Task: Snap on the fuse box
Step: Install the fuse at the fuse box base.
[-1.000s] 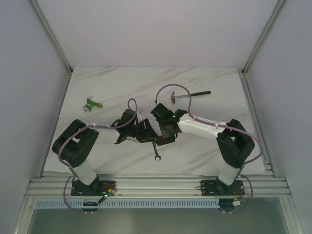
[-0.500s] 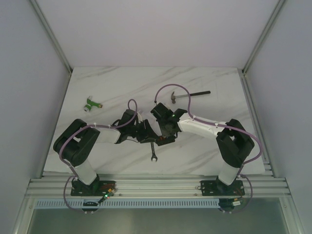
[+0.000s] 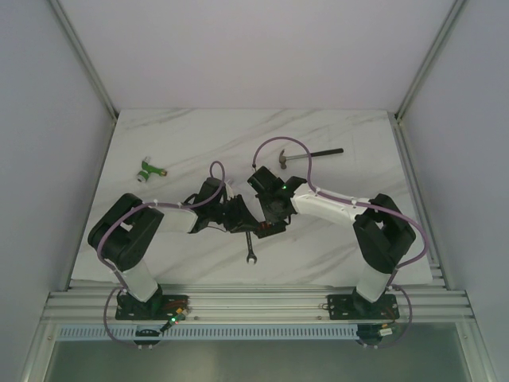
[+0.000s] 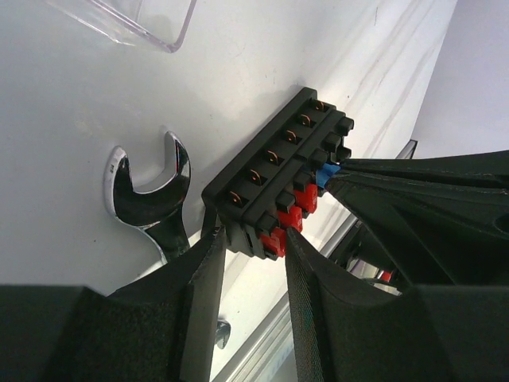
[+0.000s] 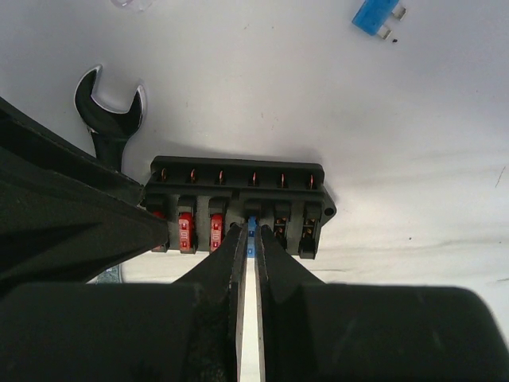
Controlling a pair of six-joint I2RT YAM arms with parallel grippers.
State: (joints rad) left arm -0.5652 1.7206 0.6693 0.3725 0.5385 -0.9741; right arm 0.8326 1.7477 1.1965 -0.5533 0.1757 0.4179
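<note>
Table (image 3: 358, 143): white with grey streaks, filling the middle of the top view and lying under everything.
Wrench (image 4: 147, 191): shiny, lying on the table at the left of the left wrist view, just beside the box.
Fuse box (image 5: 238, 191): sitting in the middle of the right wrist view, between the two claws. In the top view it is in the middle of the frame, right above the wrench.
How it is likely feeling: small and light, made of hard black plastic. It is probably not bending, but its smooth sides may be slipping in a loose hold.
Weak spots: the little fuses and thin metal pins on top are looking easy to bend or knock out.
Where to hold: the plain outer walls or the short ends are looking safest, with the open top left free for the cover.
Clear cover (image 4: 127, 24): lying by itself at the upper left of the left wrist view, well apart from the box and not on it yet.
Left claw (image 4: 253, 239): its fingers are standing partly apart with the near end of the box between them. Both are looking like they are touching it, so it seems to be holding the box.
Right claw (image 5: 248, 235): its fingers are almost together, pinching the blue fuse (image 5: 251, 227) that is sitting in a middle slot.
</note>
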